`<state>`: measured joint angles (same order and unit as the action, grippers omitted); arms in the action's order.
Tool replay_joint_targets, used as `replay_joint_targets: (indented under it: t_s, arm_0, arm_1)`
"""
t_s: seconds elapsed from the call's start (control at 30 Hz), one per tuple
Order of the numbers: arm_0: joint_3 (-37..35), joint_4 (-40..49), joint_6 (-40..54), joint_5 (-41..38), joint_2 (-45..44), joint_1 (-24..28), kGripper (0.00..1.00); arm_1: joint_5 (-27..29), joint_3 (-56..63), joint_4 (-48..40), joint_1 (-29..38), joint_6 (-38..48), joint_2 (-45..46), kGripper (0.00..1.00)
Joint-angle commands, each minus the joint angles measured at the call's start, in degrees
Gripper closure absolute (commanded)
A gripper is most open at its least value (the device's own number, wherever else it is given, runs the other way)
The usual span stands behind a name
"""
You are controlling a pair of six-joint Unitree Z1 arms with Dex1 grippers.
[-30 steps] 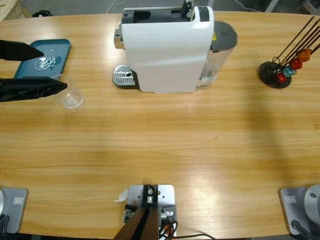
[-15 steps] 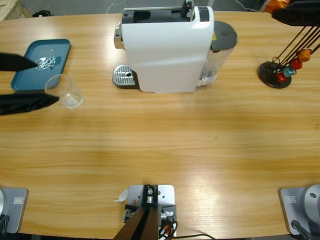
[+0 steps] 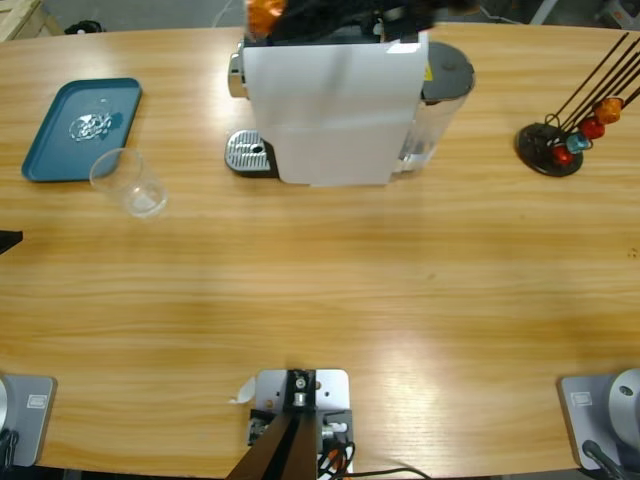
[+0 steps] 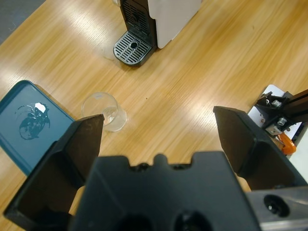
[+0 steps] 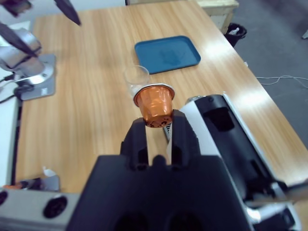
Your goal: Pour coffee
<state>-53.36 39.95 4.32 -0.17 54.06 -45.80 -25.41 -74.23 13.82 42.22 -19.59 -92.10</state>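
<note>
No coffee shows in any view. A clear cup [image 3: 130, 182] [image 4: 104, 111] stands empty-looking on the table, left of the white coffee machine [image 3: 330, 110] and its drip grid [image 3: 249, 153] [image 4: 133, 48]. My right gripper [image 5: 155, 122] [image 3: 290, 14] hovers over the machine's open top slot [image 5: 219, 118], shut on an orange capsule [image 5: 154, 103] [image 3: 265, 14]. My left gripper [image 4: 158, 118] is open wide, high above and back from the cup, with nothing between its jaws. In the high view only a black tip of it shows at the left edge.
A blue tray [image 3: 55, 150] [image 4: 14, 139] [image 5: 167, 54] with a shiny patch lies behind the cup. A black capsule rack [image 3: 560, 140] with red, orange and blue capsules stands at the right. The machine's water tank [image 3: 440, 100] sits on its right side.
The left gripper pulled back leftward from around the cup, almost out of the high view. The right gripper, carrying the orange capsule, came in from the upper right and moved left over the machine.
</note>
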Motion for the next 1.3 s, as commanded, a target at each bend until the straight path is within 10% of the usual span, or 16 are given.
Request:
replay_joint_targets:
  t_s: [0.03,1.3]
  arm_0:
    - [1.85,0.8,0.51,1.91,-0.15,-0.17,0.0]
    - [5.89,-2.66,0.42,1.93,-0.29,-0.12,0.0]
  arm_1:
    - [-1.42,-3.91,0.29,-1.72,-2.1,-9.31,1.0]
    - [2.57,-5.96,1.65,-5.53,-3.08,-15.07,0.998]
